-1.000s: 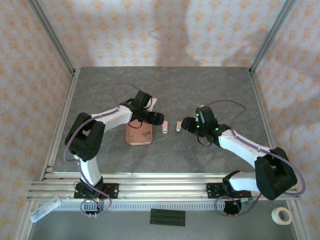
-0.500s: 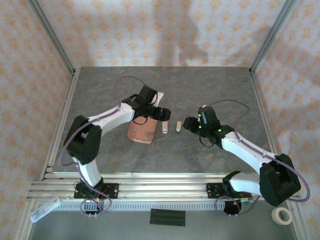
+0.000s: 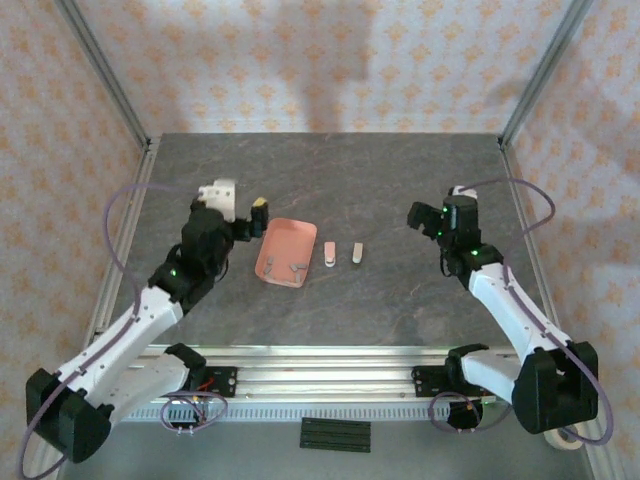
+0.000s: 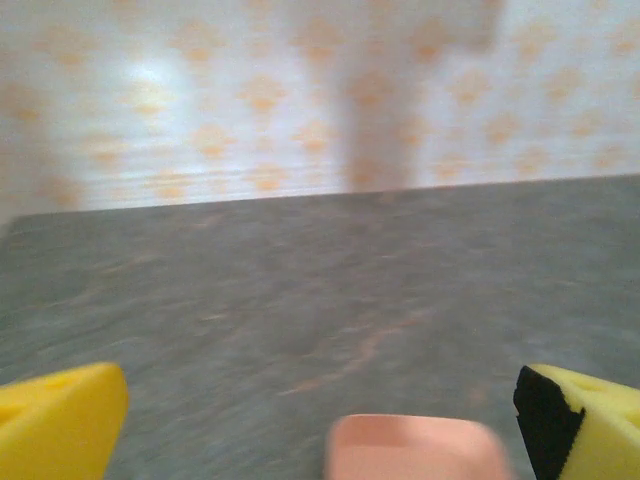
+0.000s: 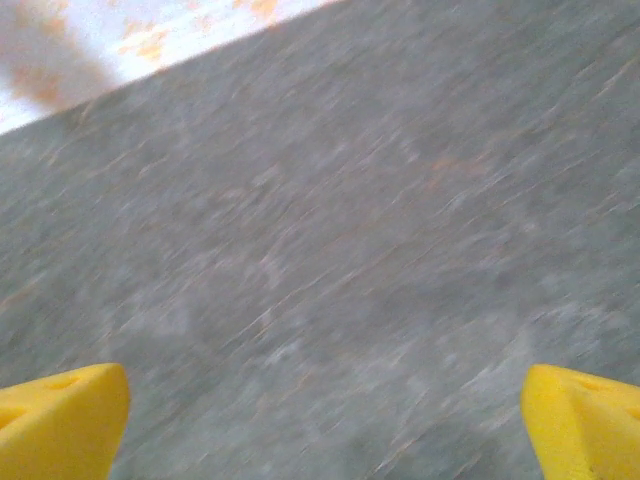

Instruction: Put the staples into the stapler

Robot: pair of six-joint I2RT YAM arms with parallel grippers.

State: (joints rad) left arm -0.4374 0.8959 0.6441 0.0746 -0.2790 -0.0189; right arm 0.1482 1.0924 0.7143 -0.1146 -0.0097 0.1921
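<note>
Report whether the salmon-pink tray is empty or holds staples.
Not empty: a few small grey staples lie in the near half of the tray, in the top view.

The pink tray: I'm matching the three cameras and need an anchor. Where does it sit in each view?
Top external: pink tray left of centre, just right of the left tool, grey strips in its near part.
Left wrist: its rim at bottom centre, between the yellow fingers.
Right wrist: grey tabletop between yellow fingers.
Shared landmark: grey tabletop meeting the orange-patterned wall.
</note>
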